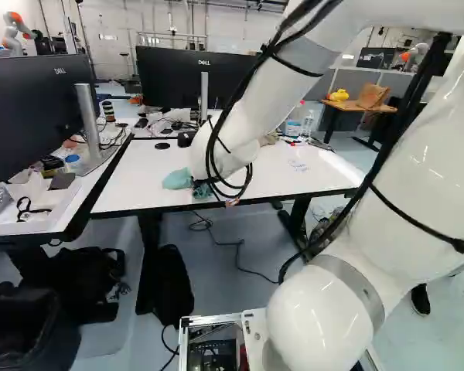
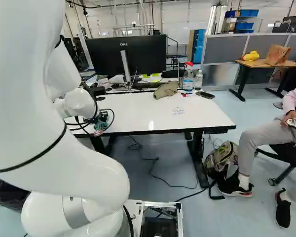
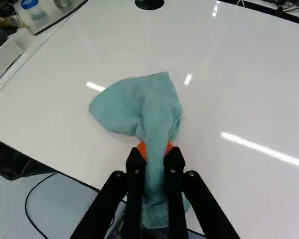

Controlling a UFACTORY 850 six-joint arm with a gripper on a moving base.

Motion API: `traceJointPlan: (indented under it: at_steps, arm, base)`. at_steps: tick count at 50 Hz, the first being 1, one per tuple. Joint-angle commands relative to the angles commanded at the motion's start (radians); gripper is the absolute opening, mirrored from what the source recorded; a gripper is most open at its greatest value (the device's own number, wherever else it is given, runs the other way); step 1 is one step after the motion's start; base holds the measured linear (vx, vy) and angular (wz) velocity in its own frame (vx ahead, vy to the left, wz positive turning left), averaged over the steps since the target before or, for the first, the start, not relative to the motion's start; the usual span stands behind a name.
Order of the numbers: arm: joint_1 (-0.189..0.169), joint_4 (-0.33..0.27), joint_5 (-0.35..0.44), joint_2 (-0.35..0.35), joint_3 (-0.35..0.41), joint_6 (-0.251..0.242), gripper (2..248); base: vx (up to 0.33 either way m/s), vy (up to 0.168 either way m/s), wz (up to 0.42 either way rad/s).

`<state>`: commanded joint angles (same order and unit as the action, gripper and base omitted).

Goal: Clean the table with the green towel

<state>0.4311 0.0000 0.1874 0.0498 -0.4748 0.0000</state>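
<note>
At the end of the arm in the right base view, my gripper point(image 2: 101, 121) is mostly hidden by the wrist and cables, low over the near left part of the white table point(image 2: 138, 111). The wrist view shows the gripper point(image 3: 155, 149) shut on the green towel point(image 3: 144, 107), which is pinched between the orange pads. One part of the cloth lies spread on the table ahead of the fingers, and a tail hangs back between them. The towel point(image 1: 178, 178) also shows beside the wrist in the left base view. Faint marks point(image 2: 177, 111) are on the tabletop, right of the arm.
Along the table's far side are a brown cloth point(image 2: 166, 90), a spray bottle point(image 2: 188, 79), a clear bottle point(image 2: 199, 79) and a phone point(image 2: 205, 95). A monitor point(image 1: 197, 77) stands behind. A cluttered desk point(image 1: 42, 212) adjoins on the left. Another robot point(image 1: 15, 32) stands far back.
</note>
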Motion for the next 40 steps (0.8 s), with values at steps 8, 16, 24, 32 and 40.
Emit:
traceJointPlan:
  at_steps: [8,16,24,32,40]
  arm:
    - [-0.014,0.0,0.0,-0.038,-0.038,0.0,50]
    - [-0.026,0.0,0.0,-0.076,-0.077,0.0,50]
    - [-0.036,0.0,0.0,-0.114,-0.117,0.0,50]
    - [-0.039,0.0,0.0,-0.154,-0.161,0.0,50]
    - [-0.034,0.0,0.0,-0.193,-0.204,0.0,50]
  base:
    - [0.0,0.0,0.0]
    - [0.0,0.0,0.0]
    - [0.0,0.0,0.0]
    - [0.0,0.0,0.0]
    - [0.0,0.0,0.0]
